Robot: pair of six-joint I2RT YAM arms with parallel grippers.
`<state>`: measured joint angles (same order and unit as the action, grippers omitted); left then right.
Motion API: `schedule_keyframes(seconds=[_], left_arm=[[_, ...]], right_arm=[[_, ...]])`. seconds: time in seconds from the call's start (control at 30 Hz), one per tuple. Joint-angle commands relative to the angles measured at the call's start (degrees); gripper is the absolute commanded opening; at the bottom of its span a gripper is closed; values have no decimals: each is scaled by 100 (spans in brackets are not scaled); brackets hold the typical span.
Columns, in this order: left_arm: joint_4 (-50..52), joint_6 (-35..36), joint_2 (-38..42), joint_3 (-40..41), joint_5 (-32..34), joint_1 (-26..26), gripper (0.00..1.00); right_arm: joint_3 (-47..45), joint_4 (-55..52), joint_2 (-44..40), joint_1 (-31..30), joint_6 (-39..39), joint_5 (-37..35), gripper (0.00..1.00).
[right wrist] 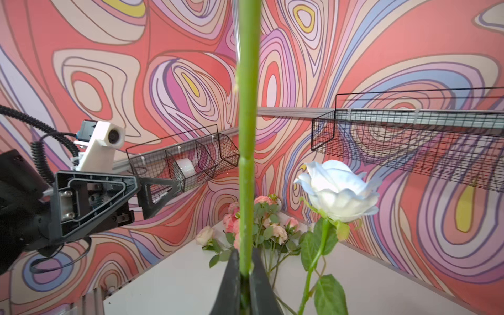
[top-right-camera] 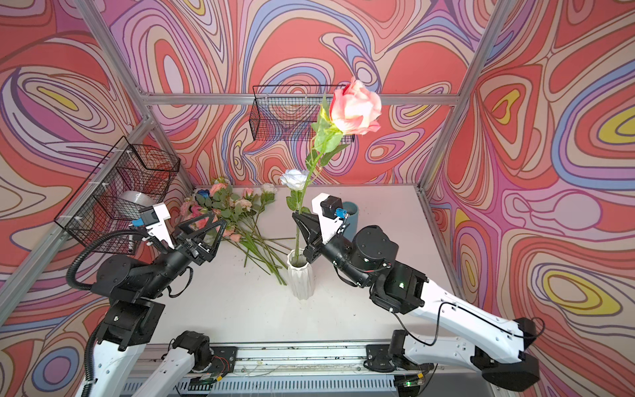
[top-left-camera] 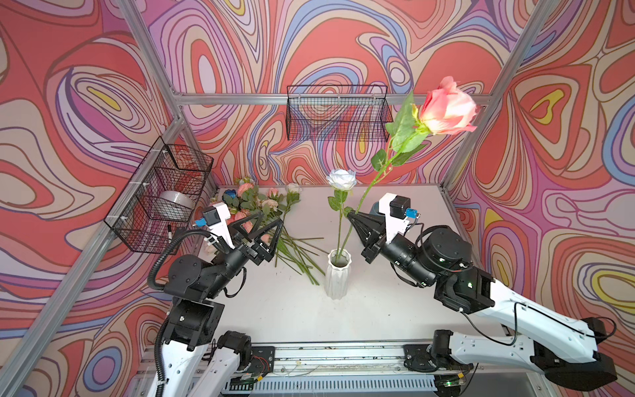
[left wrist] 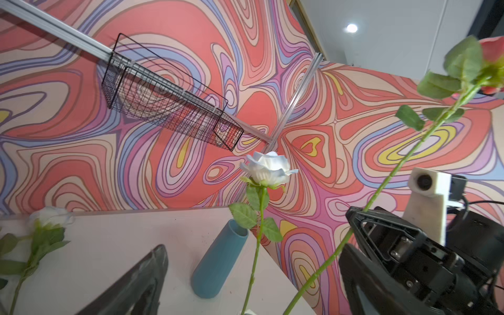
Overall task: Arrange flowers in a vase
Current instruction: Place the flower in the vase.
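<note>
on the pale table (top-left-camera: 292,309) of a swirl-papered cell, the right pincer (top-left-camera: 350,216) is clenched on the long green stem (right wrist: 246,136) of a pink rose (top-left-camera: 446,110). the bloom stands high above the pincer, leaning toward the right wall. below the fingertips the stem runs down into the mouth of a white ribbed vase (top-left-camera: 338,278). the left pincer (top-left-camera: 271,220) hangs released, jaws spread wide and gripping nothing, across the vase from its partner. just beyond and beneath the left pincer lies the heap of spare roses (top-left-camera: 264,206) (pink, peach and one deep blue among them), their stems fanned toward the vase. a white rose (top-left-camera: 341,179) stands upright in the vase, its stem just beside the right pincer's tip. a blue vase (left wrist: 218,264) stands on the table behind the right pincer.
</note>
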<state>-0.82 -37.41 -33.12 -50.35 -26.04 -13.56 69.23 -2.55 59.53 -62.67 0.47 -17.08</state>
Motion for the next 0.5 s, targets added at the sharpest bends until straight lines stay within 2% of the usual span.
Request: schedule_keyframes(seconds=[0.0, 0.47], left_arm=[[323, 172, 33, 35, 217, -23, 100], [336, -141, -74, 679, 446, -24, 100]], right_arm=[[-77, 211, 139, -17, -330, -442, 0], [-1356, -294, 233, -19, 1041, -708, 0]])
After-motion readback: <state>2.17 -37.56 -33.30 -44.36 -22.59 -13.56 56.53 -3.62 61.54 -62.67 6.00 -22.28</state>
